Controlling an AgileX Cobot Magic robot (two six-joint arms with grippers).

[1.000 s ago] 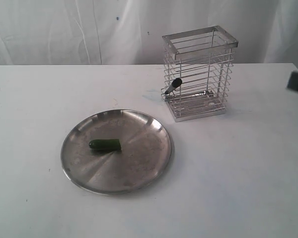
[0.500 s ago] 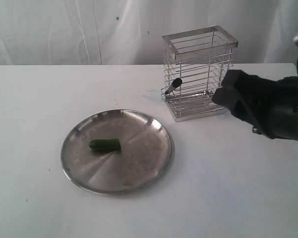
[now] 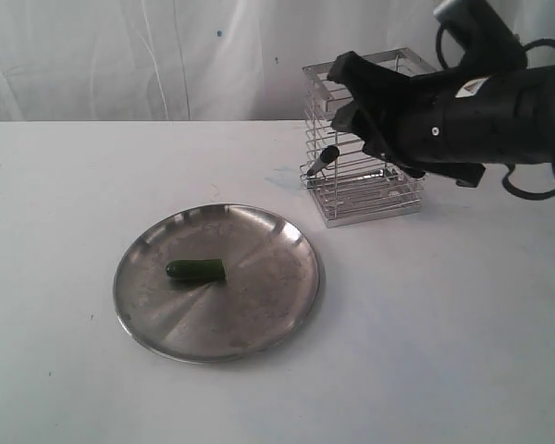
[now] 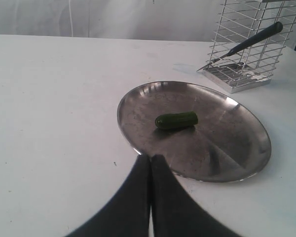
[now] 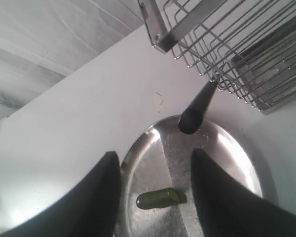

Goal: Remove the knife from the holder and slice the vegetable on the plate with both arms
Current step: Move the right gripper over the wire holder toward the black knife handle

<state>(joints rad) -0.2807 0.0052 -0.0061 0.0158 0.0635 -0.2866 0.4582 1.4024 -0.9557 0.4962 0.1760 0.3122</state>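
Note:
The knife [image 3: 324, 159] leans in the wire holder [image 3: 370, 199], its black handle [image 5: 195, 111] poking out through the bars on the plate's side. The green vegetable [image 3: 196, 270] lies on the steel plate [image 3: 259, 314], left of centre. My right gripper [image 3: 339, 91] hangs open above and just right of the knife handle, in front of the holder's upper part. In the right wrist view the open gripper [image 5: 154, 155] frames the vegetable [image 5: 160, 197] far below. My left gripper [image 4: 150, 157] is shut and empty, high above the table, short of the plate [image 4: 222, 143], short of the vegetable [image 4: 176, 120].
White cloth hangs behind the white table [image 3: 462, 351]. The right arm [image 3: 481, 111] covers the holder's right half in the exterior view. The left arm is out of the exterior view. The holder [image 4: 249, 44] and knife [image 4: 251, 40] show beyond the plate in the left wrist view.
The right arm has swung in from the right edge, leftward and slightly down, and now sits in front of the holder near the knife handle. Plate, vegetable and knife have not moved.

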